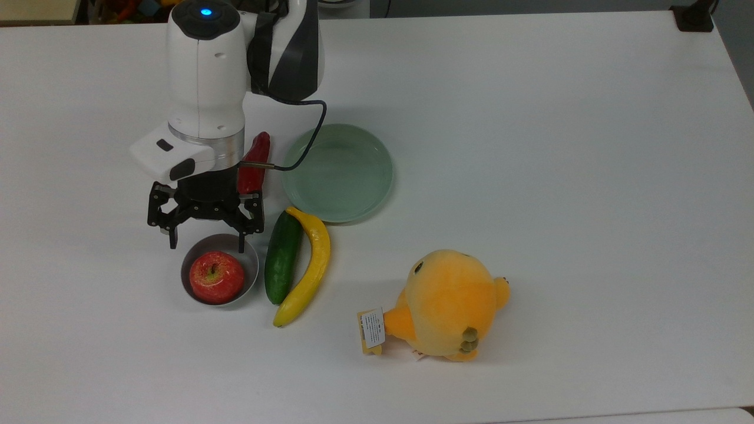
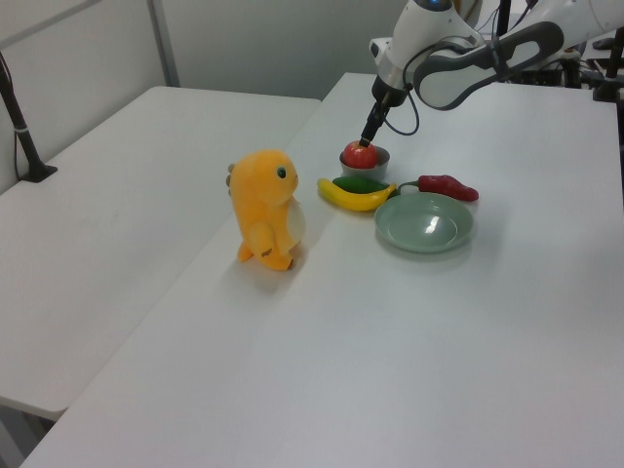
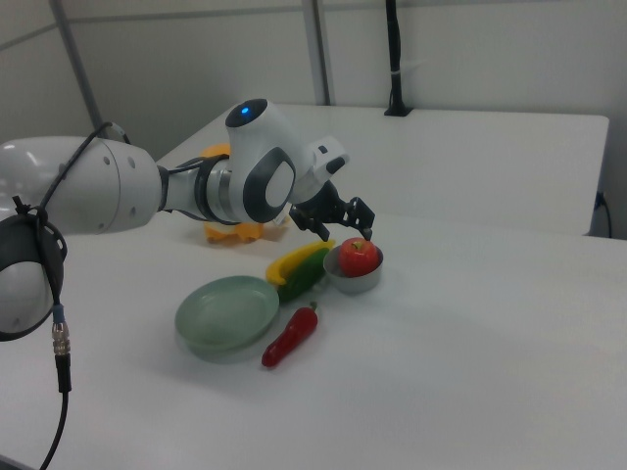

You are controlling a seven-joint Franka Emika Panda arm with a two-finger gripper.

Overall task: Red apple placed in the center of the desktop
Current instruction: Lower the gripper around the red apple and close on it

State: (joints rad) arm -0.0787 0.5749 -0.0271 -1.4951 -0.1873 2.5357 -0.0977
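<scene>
Arm reaching over bench (image 1: 530, 118), wrist pointing down. End effector (image 1: 206, 240) hanging spread, empty, just above bowl (image 1: 250, 259) rim. Red apple (image 1: 216, 277) sitting in bowl.

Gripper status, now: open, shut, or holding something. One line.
Gripper: open and holding nothing, poised just above the red apple in the small grey bowl.
</scene>
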